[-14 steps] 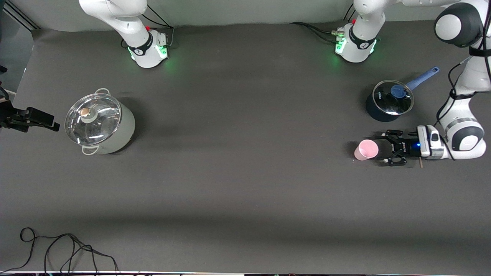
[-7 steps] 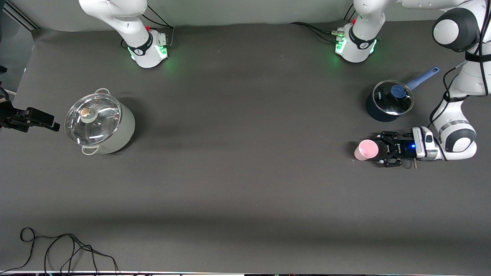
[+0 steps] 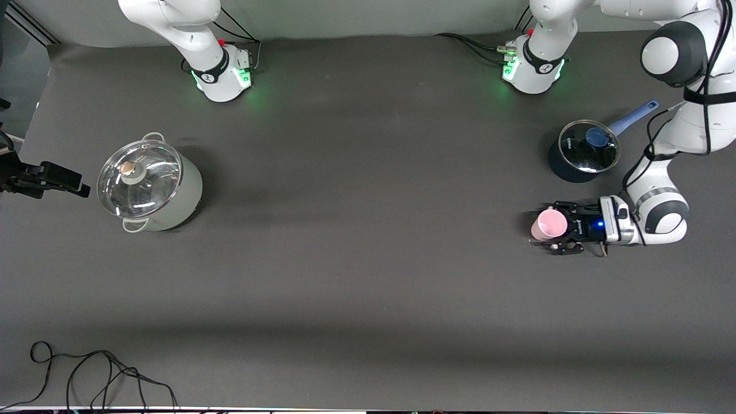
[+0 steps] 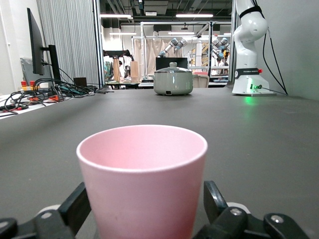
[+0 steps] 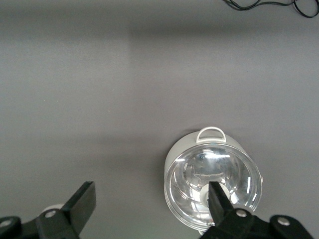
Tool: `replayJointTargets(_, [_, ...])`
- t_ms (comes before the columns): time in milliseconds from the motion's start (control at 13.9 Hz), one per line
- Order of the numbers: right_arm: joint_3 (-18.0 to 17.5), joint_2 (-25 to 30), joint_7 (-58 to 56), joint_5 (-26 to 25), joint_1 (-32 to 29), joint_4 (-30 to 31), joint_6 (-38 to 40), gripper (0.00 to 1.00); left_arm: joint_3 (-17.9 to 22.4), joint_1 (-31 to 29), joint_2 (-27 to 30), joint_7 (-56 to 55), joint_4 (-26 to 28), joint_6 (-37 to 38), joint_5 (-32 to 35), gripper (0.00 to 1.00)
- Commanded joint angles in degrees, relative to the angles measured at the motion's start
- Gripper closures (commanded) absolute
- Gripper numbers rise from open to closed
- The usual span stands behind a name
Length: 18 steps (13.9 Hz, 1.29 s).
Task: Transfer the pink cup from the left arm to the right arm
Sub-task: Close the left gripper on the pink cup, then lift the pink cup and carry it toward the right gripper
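The pink cup stands upright on the table at the left arm's end, nearer to the front camera than the saucepan. My left gripper lies low at the table and is open, one finger on each side of the cup with a small gap at both. In the left wrist view the cup fills the space between the fingers. My right gripper is open and empty, high over the table beside the grey pot. It is at the left edge of the front view.
A pale grey pot with a glass lid stands at the right arm's end. A dark blue saucepan with a glass lid and blue handle stands close to the cup. A black cable lies at the near corner.
My left gripper has slid along the table toward the cup, so its open fingers now flank it. The cup has not moved.
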<state>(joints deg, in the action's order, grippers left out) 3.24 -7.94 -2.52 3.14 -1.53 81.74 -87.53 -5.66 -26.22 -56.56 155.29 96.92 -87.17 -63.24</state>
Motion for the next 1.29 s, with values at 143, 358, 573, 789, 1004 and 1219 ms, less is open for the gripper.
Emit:
replayJointTargets(143, [0.01,-0.23,1.02,0.99,0.04,-0.18,0.26,0.00,0.39,2.05,-0.75,2.21,-0.24,-0.46,-3.11,0.08])
replayJointTargets(358, [0.01,-0.23,1.11,0.99,0.04,-0.18,0.26,0.00,0.39,2.58,-0.75,2.21,-0.42,-0.55,-3.74,1.00])
replayJointTargets(573, [0.01,-0.23,1.11,0.99,0.04,-0.18,0.26,0.00,0.39,2.58,-0.57,2.30,-1.55,-0.20,-2.95,1.00])
replayJointTargets(789, [0.01,-0.50,1.11,0.99,0.04,-0.18,0.26,0.00,-1.80,2.85,-0.04,1.43,-2.61,0.60,-3.21,1.00])
replayJointTargets(1004, [0.01,-0.50,1.11,0.99,0.04,-0.18,0.26,0.00,-6.72,3.02,-0.04,1.25,-5.94,-0.63,-4.35,1.00])
replayJointTargets(1219, [0.01,-0.50,1.11,0.99,0.04,-0.18,0.26,0.00,-12.50,3.02,0.04,1.25,-7.19,-4.92,-9.08,1.00])
